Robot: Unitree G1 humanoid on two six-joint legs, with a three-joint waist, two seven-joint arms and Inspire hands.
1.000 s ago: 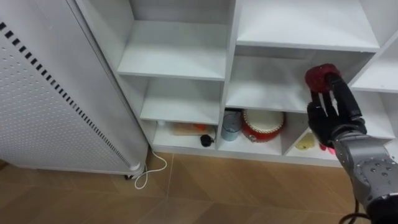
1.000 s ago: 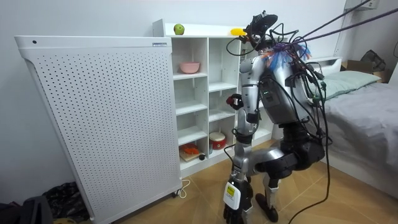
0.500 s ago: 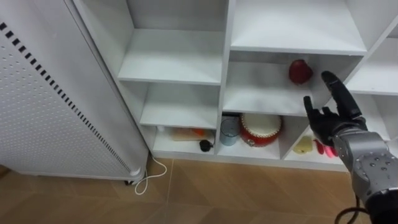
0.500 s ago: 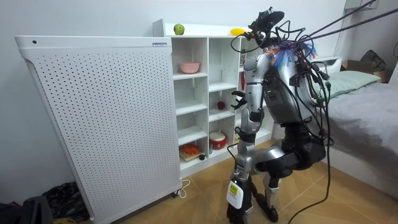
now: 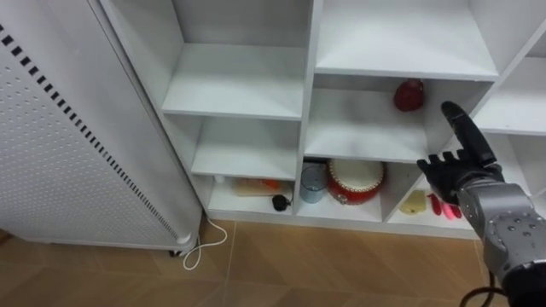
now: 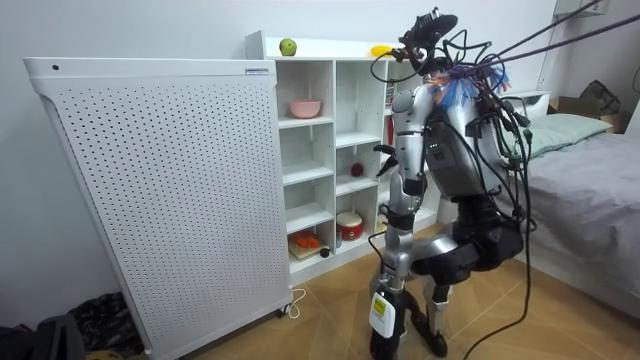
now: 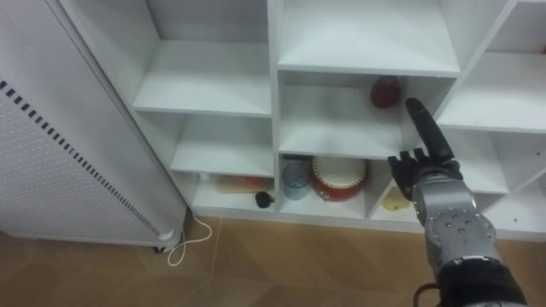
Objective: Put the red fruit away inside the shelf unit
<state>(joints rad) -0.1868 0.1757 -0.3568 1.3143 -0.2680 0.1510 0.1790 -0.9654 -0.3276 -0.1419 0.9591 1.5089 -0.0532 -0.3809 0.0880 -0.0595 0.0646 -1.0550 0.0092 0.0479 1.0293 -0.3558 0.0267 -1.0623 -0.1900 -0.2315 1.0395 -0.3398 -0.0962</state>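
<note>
A dark red fruit [image 5: 409,95] lies at the back right of a middle shelf of the white closet [image 5: 311,102], free of any hand. My left hand [image 5: 456,166] hovers in front of that shelf, below and slightly right of the fruit and apart from it. It is empty, one finger pointing up and the others bent. In the right eye view the fruit [image 7: 386,92] sits just above and left of the hand [image 7: 426,170]. In the room view I stand close before the closet [image 6: 320,150] with my left arm held toward it.
The bottom shelf holds a red drum [image 5: 357,177], a blue cup [image 5: 316,177], a yellow fruit [image 5: 415,202] and orange items [image 5: 256,182]. A green apple [image 6: 288,47] and a banana [image 6: 380,50] lie on top. A white perforated panel [image 5: 60,128] stands at the left.
My left hand let go of the red fruit, which now rests on the middle shelf. The hand opened and drew back down and away from the shelf.
</note>
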